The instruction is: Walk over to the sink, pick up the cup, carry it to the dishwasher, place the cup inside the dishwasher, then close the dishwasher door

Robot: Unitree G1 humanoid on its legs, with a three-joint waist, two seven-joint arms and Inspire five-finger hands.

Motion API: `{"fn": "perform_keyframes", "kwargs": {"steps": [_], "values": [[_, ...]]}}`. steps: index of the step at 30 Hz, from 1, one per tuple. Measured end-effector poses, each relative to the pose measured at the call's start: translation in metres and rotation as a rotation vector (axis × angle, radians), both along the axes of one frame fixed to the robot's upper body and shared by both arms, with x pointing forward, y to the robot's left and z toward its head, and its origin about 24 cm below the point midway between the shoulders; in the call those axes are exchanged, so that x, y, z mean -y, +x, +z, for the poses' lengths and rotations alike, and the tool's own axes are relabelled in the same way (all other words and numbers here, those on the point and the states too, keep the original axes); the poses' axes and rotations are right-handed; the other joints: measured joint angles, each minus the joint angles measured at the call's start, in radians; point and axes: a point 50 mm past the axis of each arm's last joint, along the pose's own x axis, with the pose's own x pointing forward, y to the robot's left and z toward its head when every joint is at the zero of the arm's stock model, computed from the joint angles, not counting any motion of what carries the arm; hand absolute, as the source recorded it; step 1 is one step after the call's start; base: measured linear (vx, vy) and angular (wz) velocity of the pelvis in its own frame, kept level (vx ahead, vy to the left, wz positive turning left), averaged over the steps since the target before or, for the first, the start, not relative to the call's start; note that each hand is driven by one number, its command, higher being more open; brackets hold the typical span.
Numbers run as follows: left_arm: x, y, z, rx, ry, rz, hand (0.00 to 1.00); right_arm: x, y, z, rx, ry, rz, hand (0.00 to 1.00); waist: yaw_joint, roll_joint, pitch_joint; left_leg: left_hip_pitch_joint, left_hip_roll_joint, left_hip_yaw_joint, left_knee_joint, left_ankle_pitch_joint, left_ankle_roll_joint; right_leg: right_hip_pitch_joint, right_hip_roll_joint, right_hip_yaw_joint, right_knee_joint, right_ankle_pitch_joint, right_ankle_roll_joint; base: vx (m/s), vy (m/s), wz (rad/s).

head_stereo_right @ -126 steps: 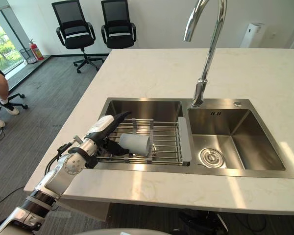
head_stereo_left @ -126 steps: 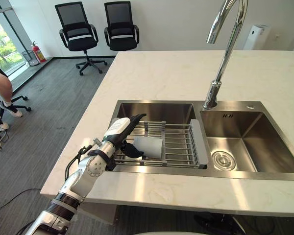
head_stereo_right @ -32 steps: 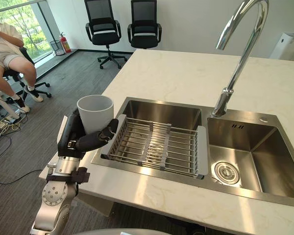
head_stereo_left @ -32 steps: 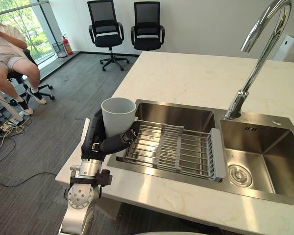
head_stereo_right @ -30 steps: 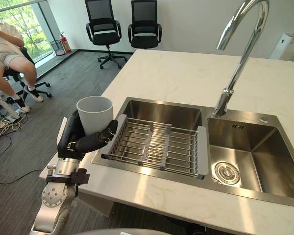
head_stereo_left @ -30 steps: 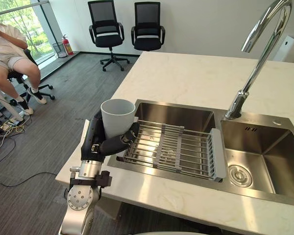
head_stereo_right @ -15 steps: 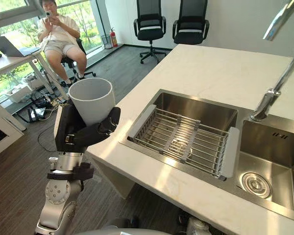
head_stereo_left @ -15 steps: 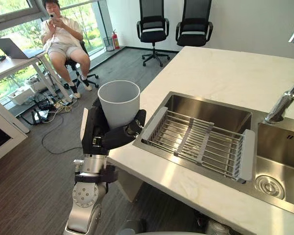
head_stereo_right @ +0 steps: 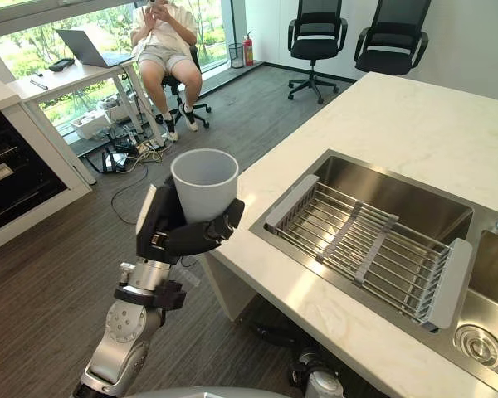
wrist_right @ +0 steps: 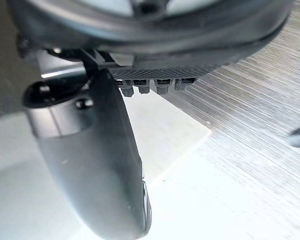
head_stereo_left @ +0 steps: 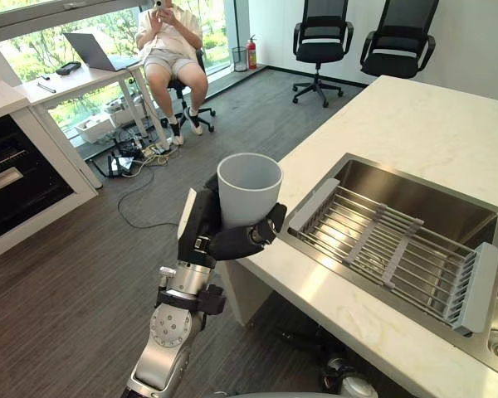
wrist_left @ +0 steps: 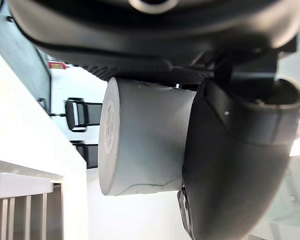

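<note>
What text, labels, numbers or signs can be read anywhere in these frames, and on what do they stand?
No text reads clearly anywhere.
Cup, held in the left hand: faint marking on its flat end, too blurred to read.
Fire extinguisher by the window: label too small to read.
Laptop on the desk: no legible print.

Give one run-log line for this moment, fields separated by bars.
stage: carry | left hand: shut on upright pale grey round cup, beside white counter | right hand: idle

No text, label or number is legible.
</note>
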Motion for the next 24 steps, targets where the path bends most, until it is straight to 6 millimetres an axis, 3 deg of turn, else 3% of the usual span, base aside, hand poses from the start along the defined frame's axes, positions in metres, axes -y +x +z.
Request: {"fn": "perform_keyframes", "kwargs": {"steps": [6, 10, 15, 18, 19, 21, 22, 24], "values": [[-0.003, 0.001, -0.006, -0.029, 0.036, -0.005, 0.0, 0.011, -0.012, -0.007, -0.065, -0.03, -0.011, 1.0, -0.008, -0.002, 0.001, 0.006, 0.01, -0.031, -0.006, 0.013, -0.008, 0.027, 0.039, 0.042, -0.036, -0.002, -0.008, -0.03, -0.018, 0.11], [-0.007, 0.002, -0.013, -0.054, 0.066, -0.002, 0.0, 0.019, -0.019, -0.012, -0.107, -0.034, -0.008, 1.0, -0.007, -0.005, 0.004, 0.054, 0.019, -0.037, -0.116, 0.08, -0.024, 0.028, 0.07, 0.046, -0.049, -0.004, -0.025, -0.05, -0.063, 0.02], [-0.032, 0.005, -0.025, -0.107, 0.117, 0.064, 0.0, 0.047, -0.035, -0.015, -0.053, -0.002, -0.082, 1.0, -0.005, -0.013, 0.023, 0.078, 0.034, -0.039, -0.19, 0.125, -0.037, 0.023, 0.095, 0.039, -0.051, -0.01, -0.036, -0.02, -0.058, 0.02], [-0.048, 0.004, -0.024, -0.111, 0.099, 0.126, 0.0, 0.066, -0.053, -0.013, -0.033, -0.023, -0.082, 1.0, -0.007, -0.016, 0.028, 0.055, 0.031, -0.03, -0.196, 0.116, -0.025, 0.026, 0.087, 0.005, -0.047, -0.007, -0.018, 0.02, -0.004, 0.26], [-0.051, 0.004, -0.023, -0.112, 0.085, 0.127, 0.0, 0.075, -0.059, -0.012, -0.042, -0.038, -0.089, 1.0, -0.013, -0.025, 0.03, 0.053, 0.038, 0.099, -0.195, 0.1, 0.008, 0.031, 0.069, -0.029, -0.049, -0.004, -0.012, 0.06, 0.063, 0.63], [-0.047, 0.004, -0.021, -0.097, 0.072, 0.104, 0.0, 0.083, -0.061, -0.01, -0.04, -0.061, -0.092, 1.0, -0.042, -0.029, 0.033, 0.04, 0.05, 0.255, -0.165, 0.126, 0.026, 0.045, 0.04, -0.093, -0.035, -0.005, -0.009, 0.12, 0.16, 1.17], [-0.044, 0.003, -0.019, -0.088, 0.064, 0.085, 0.0, 0.084, -0.061, -0.01, -0.04, -0.065, -0.091, 1.0, -0.042, -0.024, 0.032, 0.038, 0.036, 0.286, -0.159, 0.133, 0.018, 0.054, 0.022, -0.119, -0.006, -0.006, -0.008, 0.1, 0.19, 1.24], [-0.043, 0.001, -0.016, -0.073, 0.054, 0.085, 0.0, 0.077, -0.06, -0.011, -0.033, -0.044, -0.098, 1.0, -0.035, -0.027, 0.038, 0.058, 0.029, 0.254, -0.172, 0.132, 0.018, 0.067, 0.005, -0.134, 0.042, -0.013, -0.01, 0.06, 0.111, 0.81]]}}
